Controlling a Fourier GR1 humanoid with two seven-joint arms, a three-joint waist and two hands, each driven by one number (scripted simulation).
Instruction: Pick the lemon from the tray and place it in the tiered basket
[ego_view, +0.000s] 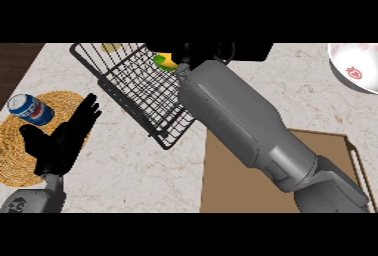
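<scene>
The right hand (193, 54) is mostly lost in shadow at the top of the view, beyond its long grey forearm; its dark fingers curl round the lemon (167, 62), of which only a yellow-and-green patch shows. The lemon, with the hand at it, sits inside the black wire tiered basket (140, 90), whose grid slopes down across the counter (140, 175). A second pale yellow shape shows faintly behind the wires near the basket's top left corner; what it is cannot be told.

The left hand (63, 140) rests open at the lower left, fingers straight and pointing up, holding nothing. It lies over a round woven mat (18, 150), on which a blue can (31, 109) with a red, white and blue round emblem lies tilted; no lettering can be read.

The brown tray (244, 195) sits at the lower right, partly under the right forearm. A white bowl (354, 67) with red strawberry prints shows at the upper right corner.
</scene>
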